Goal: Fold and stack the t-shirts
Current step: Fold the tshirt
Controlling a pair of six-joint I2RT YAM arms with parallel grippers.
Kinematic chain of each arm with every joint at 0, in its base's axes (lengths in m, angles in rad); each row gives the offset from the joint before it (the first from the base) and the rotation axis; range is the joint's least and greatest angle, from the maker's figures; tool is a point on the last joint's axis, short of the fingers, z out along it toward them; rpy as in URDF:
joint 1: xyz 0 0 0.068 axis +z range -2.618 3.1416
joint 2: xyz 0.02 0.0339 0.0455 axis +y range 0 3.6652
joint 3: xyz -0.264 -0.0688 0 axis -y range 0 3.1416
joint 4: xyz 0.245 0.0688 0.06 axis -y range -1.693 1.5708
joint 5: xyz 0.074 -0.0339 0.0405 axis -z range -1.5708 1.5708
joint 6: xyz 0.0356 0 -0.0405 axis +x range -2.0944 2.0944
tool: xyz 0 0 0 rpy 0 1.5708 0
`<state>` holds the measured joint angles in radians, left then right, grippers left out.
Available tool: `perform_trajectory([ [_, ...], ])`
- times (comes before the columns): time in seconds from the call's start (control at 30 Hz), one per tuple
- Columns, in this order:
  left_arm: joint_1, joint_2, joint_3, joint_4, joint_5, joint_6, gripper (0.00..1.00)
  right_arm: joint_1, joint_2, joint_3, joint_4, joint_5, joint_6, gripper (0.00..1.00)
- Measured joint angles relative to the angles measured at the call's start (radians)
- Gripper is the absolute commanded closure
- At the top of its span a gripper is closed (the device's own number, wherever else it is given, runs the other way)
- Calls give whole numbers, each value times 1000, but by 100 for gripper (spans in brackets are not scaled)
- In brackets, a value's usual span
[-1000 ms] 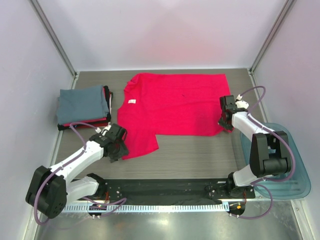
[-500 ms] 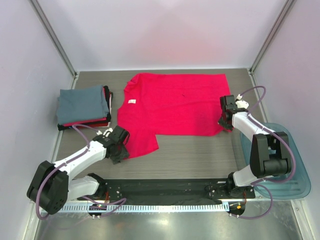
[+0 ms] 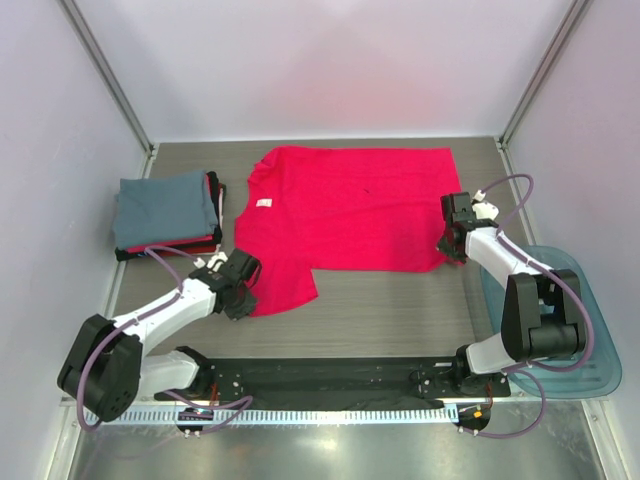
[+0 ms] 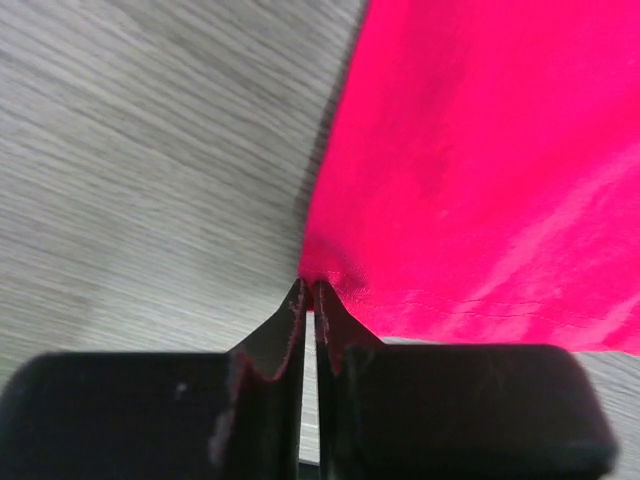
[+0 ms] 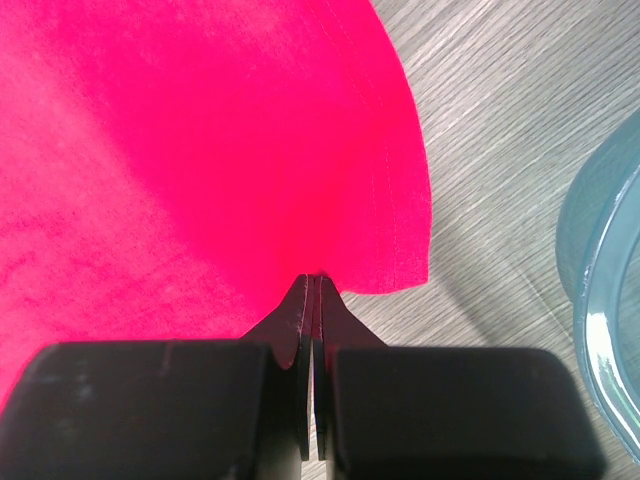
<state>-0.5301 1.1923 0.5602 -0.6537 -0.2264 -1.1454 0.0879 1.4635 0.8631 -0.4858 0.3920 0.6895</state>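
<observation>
Red-pink t-shirt (image 3: pixel 350 205): spread flat on the grey wood-grain table (image 3: pixel 390 300), centre to far side. Collar on the left with white label (image 3: pixel 263 204) face up, hem on the right, one sleeve reaching toward the near edge at left.

Left gripper (image 3: pixel 243 285): low at that sleeve's near-left corner, jaws closed, corner of the cloth pinched between the fingertips (image 4: pixel 290 305). Small pucker in the fabric right at the tips in the left wrist view.

Right gripper (image 3: pixel 450 243): at the near-right corner of the hem, jaws pressed together on the cloth edge. Right wrist view shows the hem curving away to the right of the tips, rest of the shirt lying flat.

Folded stack (image 3: pixel 165 215): far left, just beside the collar. Slate blue-grey tee (image 3: pixel 165 203) on top, red and dark edges showing beneath.

Translucent teal tub (image 3: pixel 590 340): near right, apart from the shirt.
</observation>
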Motion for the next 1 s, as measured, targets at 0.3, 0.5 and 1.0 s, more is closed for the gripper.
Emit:
perform_trajectory([
  [0.3,-1,-29,23,-10,-8,-8,100,0,-4,-1,-1,-4,-4,99],
  [0.5,1,-41,179,-46,-39,-3,100,-1,21,74,-25,-18,-24,99],
  [1.0,127,203,517,-32,-40,19,100,-78,256,348,-87,-60,-63,99],
])
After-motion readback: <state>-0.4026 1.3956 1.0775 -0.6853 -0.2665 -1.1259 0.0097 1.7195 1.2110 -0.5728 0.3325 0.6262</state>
